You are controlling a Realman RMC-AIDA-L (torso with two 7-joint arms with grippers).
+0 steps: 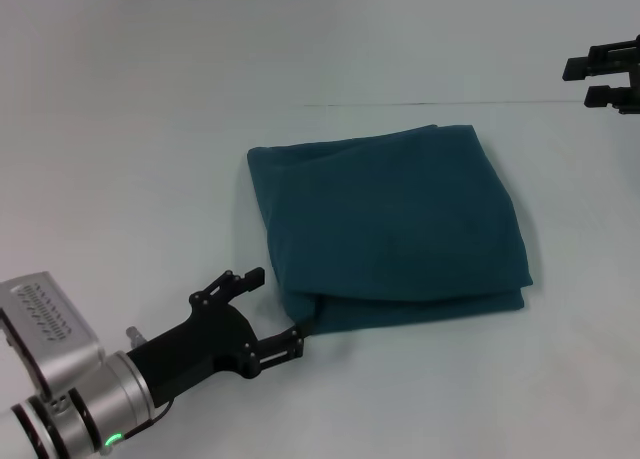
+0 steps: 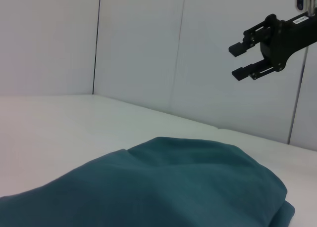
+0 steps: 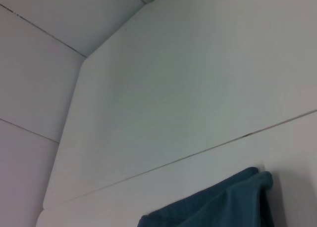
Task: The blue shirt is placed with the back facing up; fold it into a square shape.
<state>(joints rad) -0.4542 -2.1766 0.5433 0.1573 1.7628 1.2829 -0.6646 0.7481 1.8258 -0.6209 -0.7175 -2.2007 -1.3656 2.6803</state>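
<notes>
one folded blue shirt (image 1: 390, 224), two open grippers: left gripper (image 1: 272, 309), right gripper (image 1: 580, 82).

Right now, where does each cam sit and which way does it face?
Head: up on the robot's head, looking forward and down at the folded blue shirt on the white table; left tool at the shirt's near corner, right tool raised at far right, both open.
Left wrist: low by the table, looking across the shirt to the wall; shows the right tool, not its own.
Right wrist: raised, looking down at the table and a shirt corner; no robot parts.
Shared: all three show the shirt.
</notes>
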